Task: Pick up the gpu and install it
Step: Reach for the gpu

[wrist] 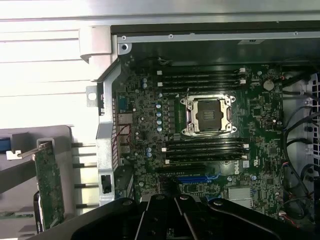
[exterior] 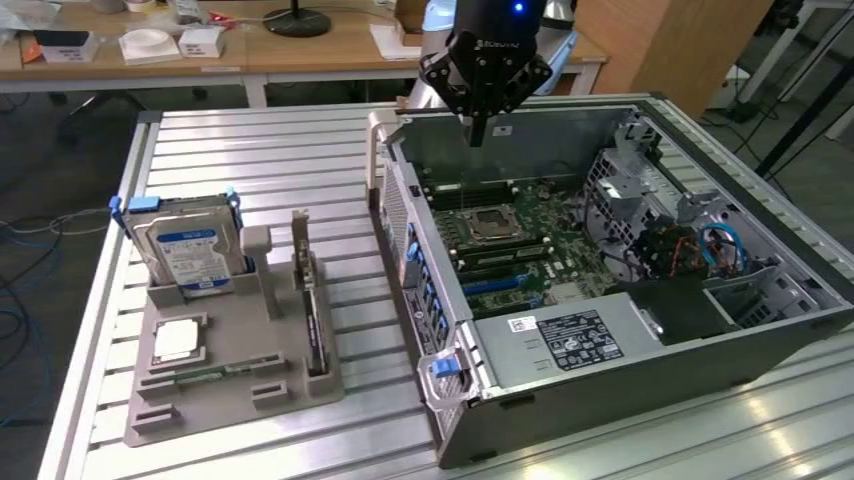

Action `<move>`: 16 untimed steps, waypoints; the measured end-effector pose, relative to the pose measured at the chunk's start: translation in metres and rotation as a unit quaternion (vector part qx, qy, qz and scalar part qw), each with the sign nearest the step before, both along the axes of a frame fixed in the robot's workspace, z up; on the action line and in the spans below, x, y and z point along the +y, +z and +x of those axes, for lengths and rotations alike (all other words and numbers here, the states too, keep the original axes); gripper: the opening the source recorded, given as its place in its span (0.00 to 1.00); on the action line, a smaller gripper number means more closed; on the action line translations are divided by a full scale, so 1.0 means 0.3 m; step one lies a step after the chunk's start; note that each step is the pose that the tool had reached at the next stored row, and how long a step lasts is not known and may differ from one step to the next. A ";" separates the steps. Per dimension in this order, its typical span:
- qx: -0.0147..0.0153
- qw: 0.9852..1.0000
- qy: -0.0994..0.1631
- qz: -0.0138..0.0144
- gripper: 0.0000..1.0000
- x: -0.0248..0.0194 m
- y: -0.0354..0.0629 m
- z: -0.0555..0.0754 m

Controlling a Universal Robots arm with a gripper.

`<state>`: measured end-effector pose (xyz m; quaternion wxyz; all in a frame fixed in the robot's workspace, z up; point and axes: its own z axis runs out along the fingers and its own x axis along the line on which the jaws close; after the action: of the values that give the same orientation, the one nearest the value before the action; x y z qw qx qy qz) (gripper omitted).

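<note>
Gripper: the gripper (exterior: 475,132) hangs over the far end of the open computer case (exterior: 561,415), fingers closed together, holding nothing.
Card: the gpu (exterior: 312,305) stands on edge in a grey holder (exterior: 227,405) on the worktop (exterior: 267,140), beside the hard drive (exterior: 187,250).
Direction: the gpu lies toward the exterior view's left of the gripper, outside the case wall and well apart.
Long axis: roughly parallel to that wall.
</note>
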<state>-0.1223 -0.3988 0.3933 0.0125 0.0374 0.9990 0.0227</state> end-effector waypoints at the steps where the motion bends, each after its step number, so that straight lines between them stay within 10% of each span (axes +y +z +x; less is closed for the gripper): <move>1: 0.000 1.000 0.000 0.000 0.11 0.000 0.000 0.000; 16: 0.000 1.000 0.000 0.002 0.11 0.000 0.000 -0.036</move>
<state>-0.1330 -0.3989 0.3932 0.0124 0.0374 0.9989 0.0244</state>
